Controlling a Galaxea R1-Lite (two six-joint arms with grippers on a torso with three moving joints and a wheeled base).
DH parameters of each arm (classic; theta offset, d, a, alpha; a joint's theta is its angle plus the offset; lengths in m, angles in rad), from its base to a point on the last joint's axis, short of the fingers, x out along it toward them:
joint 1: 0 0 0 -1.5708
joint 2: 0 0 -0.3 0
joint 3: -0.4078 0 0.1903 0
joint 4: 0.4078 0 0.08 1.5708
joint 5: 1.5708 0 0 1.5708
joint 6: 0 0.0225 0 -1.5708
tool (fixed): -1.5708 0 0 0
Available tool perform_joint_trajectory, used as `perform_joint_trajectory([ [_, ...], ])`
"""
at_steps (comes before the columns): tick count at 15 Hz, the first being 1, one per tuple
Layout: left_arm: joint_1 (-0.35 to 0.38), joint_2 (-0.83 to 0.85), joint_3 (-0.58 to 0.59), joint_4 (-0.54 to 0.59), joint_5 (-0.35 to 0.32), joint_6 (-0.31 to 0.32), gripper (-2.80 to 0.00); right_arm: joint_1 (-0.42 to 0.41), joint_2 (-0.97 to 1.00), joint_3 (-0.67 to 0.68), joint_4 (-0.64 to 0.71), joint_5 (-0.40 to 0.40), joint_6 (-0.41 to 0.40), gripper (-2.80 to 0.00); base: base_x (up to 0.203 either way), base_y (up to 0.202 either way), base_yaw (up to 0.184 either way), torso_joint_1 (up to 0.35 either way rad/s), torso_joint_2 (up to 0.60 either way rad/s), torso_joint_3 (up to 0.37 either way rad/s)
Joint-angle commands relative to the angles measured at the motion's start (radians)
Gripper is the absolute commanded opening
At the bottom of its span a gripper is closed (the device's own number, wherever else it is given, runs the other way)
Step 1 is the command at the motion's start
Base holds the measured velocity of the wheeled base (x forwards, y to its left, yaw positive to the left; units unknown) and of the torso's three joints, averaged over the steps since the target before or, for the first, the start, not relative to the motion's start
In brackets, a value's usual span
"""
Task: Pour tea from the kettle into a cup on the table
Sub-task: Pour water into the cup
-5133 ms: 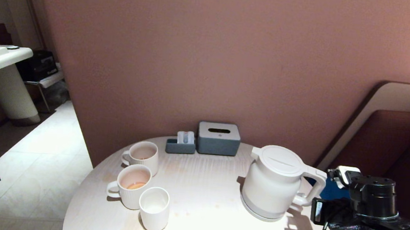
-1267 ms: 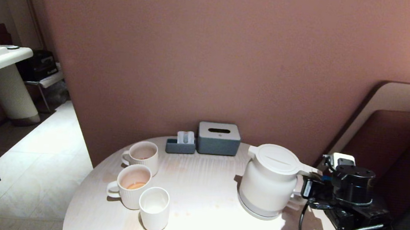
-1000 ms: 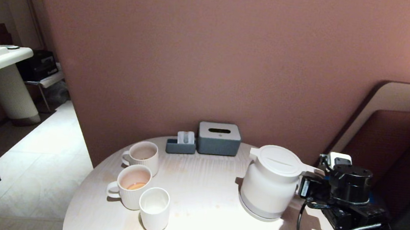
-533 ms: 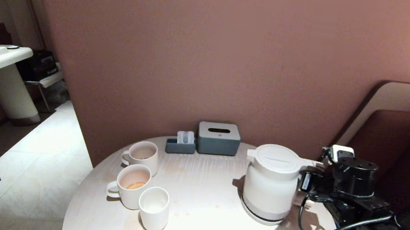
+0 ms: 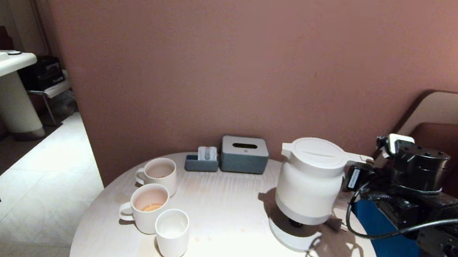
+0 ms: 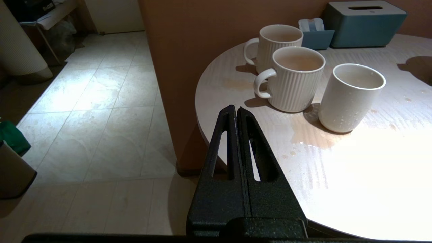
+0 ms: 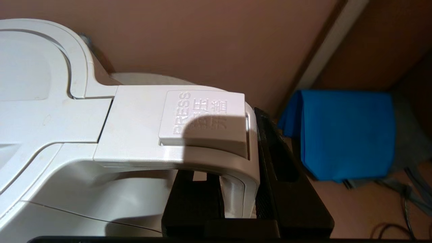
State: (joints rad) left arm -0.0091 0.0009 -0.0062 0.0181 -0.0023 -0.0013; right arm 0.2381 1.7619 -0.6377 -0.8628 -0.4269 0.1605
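My right end effector (image 7: 239, 199) clamps the big white squat kettle (image 5: 311, 179), clear above its round base (image 5: 292, 237); next, I carry it to the small smooth white cup (image 5: 172, 233).

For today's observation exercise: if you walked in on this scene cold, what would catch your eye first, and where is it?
First, the big white kettle, held above its round base at the table's right side, the right gripper shut on its handle. Next, at the left edge, two ribbed mugs and the small plain cup stand close together. The left gripper stays shut off the table's edge.
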Motion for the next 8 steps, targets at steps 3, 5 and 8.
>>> perform_joint_trajectory([
  [3, 0.0, 0.001, 0.0, 0.0, 0.001, 0.0, -2.8, 0.038, -0.129, -0.114, 0.193, 0.071, 0.004, -2.8, 0.0, 0.0, 0.0, 0.0, 0.0, 0.0],
  [5, 0.0, 0.001, 0.0, 0.0, 0.0, 0.0, -2.8, 0.098, -0.16, -0.145, 0.25, 0.123, -0.002, -2.8, 0.0, 0.0, 0.0, 0.0, 0.0, 0.0],
  [8, 0.0, 0.001, 0.0, 0.0, 0.001, 0.0, -2.8, 0.159, -0.155, -0.192, 0.268, 0.179, -0.12, -2.8, 0.0, 0.0, 0.0, 0.0, 0.0, 0.0],
])
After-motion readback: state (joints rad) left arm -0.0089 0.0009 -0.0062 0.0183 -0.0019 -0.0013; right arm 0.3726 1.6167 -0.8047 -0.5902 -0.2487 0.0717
